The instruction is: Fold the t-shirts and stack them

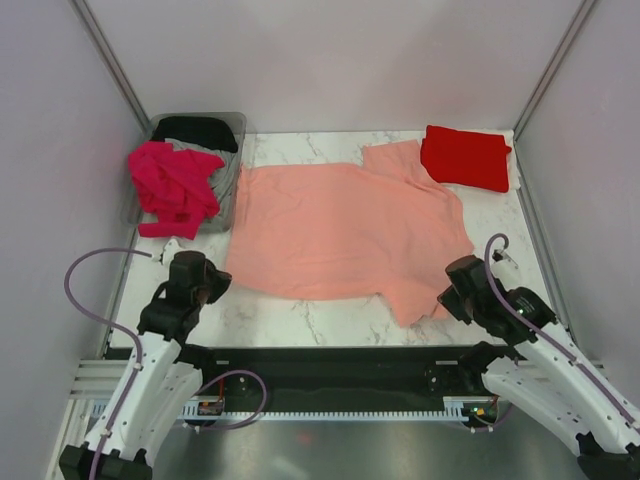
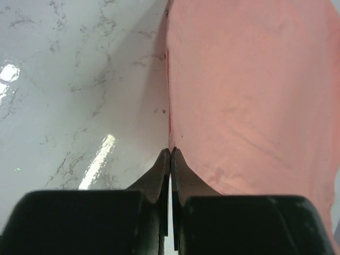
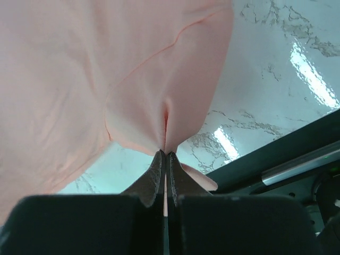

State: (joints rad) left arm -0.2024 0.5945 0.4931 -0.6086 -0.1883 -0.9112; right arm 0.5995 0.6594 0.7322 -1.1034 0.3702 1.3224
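Note:
A salmon pink t-shirt [image 1: 340, 225] lies spread flat on the marble table. My left gripper [image 1: 218, 283] is at its near left corner, and its jaws [image 2: 170, 150] are shut right on the shirt's edge [image 2: 249, 79]. My right gripper [image 1: 447, 297] is at the near right sleeve, shut [image 3: 165, 153] on a puckered fold of the pink cloth [image 3: 79, 79]. A bright red t-shirt [image 1: 465, 157] lies folded at the back right. A magenta t-shirt [image 1: 175, 185] hangs crumpled over the bin, and a black one [image 1: 198, 130] lies inside it.
The clear grey plastic bin [image 1: 237, 190] stands at the back left, touching the pink shirt's left side. Grey walls close in the table on three sides. A black rail [image 3: 276, 159] runs along the near edge by the arm bases.

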